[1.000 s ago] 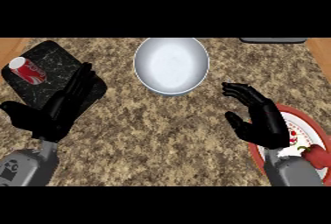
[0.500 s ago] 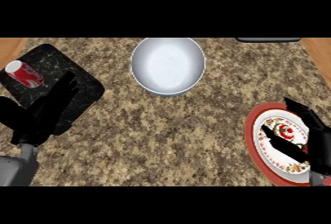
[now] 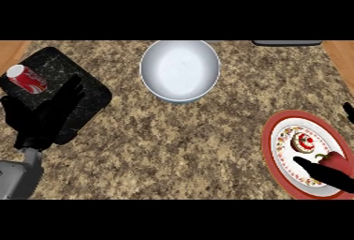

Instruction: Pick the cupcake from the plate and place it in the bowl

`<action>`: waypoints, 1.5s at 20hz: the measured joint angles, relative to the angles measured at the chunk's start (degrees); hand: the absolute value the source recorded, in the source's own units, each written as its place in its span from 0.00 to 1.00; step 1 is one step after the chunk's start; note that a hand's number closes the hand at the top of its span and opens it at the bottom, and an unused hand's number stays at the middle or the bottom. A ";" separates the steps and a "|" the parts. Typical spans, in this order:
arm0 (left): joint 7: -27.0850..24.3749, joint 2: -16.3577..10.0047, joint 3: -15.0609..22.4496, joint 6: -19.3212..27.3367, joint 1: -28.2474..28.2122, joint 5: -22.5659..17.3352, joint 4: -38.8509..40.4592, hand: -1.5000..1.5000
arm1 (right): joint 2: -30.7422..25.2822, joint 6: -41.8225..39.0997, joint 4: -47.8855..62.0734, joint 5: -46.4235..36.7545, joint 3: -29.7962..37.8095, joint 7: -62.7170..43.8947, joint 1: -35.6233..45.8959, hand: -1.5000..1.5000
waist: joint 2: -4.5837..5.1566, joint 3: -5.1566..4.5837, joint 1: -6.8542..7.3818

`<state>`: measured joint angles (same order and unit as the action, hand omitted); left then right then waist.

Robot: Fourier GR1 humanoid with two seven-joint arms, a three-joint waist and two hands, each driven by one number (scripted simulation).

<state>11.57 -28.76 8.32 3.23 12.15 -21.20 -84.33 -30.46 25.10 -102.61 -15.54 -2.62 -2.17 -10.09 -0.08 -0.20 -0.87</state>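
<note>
- The cupcake (image 3: 304,142) sits on the red plate (image 3: 268,140), by the right edge of the counter (image 3: 173,145).
- Our right hand (image 3: 323,174) is the nearer one. It is spread wide and holds nothing. The cupcake is just up and left of it.
- A red pepper (image 3: 334,160) lies just beside the cupcake and could get in our way.
- The bowl (image 3: 148,70) waits at the far edge, well apart.
- Our left hand (image 3: 45,119) rests open over a black mat (image 3: 97,93), near a soda can (image 3: 26,78).

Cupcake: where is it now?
Head view, right side: the cupcake sits on the red-rimmed plate, beside a red pepper, just above the right hand.
</note>
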 measured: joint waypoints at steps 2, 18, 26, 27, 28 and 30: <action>0.11 0.03 -0.21 -0.36 0.11 -0.11 0.16 0.50 | -3.05 -2.59 -2.76 -2.68 -0.55 -7.48 -0.36 0.00 | 0.00 -0.05 0.18; -0.12 1.31 -1.96 -3.23 0.74 0.99 0.98 0.50 | -11.68 -34.14 -8.93 -1.64 -8.45 -53.02 21.16 0.00 | 0.16 0.09 1.61; 0.15 2.85 -2.85 -3.69 0.52 2.69 0.98 0.50 | -9.56 -39.11 -5.13 -0.17 -10.43 -57.66 26.86 0.00 | 0.09 0.14 1.27; 0.77 2.50 -3.45 -4.21 1.02 2.31 0.99 0.50 | -9.29 -39.46 -4.32 -0.24 -10.68 -57.75 27.42 0.00 | 0.10 0.15 1.28; 0.88 2.49 -3.68 -4.37 0.79 2.50 0.60 0.50 | -9.24 -39.82 -4.03 -0.27 -10.51 -57.58 27.22 0.00 | 0.09 0.16 1.22; 1.80 2.79 -3.97 -4.37 1.33 2.74 0.57 0.50 | -8.68 -40.29 -2.90 -1.02 -11.02 -57.49 27.23 0.00 | 0.08 0.16 1.14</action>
<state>13.37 -25.97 4.35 -1.15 13.47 -18.45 -83.76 -39.15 -15.19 -105.51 -16.56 -13.64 -59.66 17.14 0.00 -0.04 0.27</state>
